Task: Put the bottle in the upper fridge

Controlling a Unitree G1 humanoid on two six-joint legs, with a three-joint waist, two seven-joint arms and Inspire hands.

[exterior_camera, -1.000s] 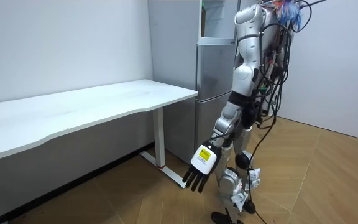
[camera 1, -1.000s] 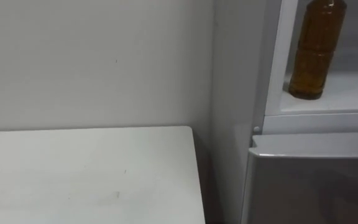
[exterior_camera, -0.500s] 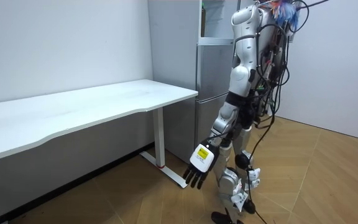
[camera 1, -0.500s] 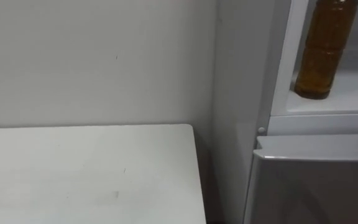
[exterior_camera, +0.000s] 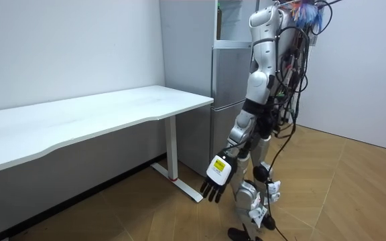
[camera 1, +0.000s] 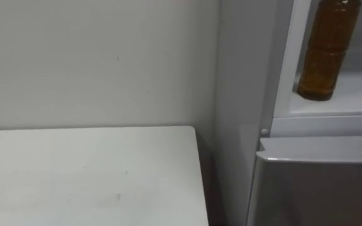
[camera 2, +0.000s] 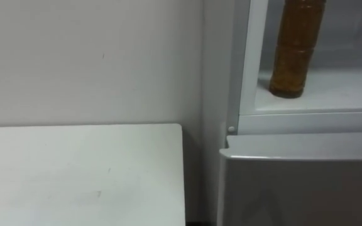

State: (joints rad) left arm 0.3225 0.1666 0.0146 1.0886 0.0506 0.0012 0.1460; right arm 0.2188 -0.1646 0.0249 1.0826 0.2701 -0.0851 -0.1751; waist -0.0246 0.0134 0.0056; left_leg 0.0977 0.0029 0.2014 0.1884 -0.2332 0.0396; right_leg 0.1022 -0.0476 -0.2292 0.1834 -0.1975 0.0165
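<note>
In upper fridge | bottle upright | left robot hand hanging low, well apart

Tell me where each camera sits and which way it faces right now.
Left eye view: on the robot's head, facing down-forward at the table, the wall and the bottle standing in the open upper compartment of the fridge.
Right eye view: beside it, same scene slightly offset.
Room view: standing off in the room, facing part of the robot before the fridge, left hand hanging low, fingers straight.
Shared: table and fridge in all three.
</note>
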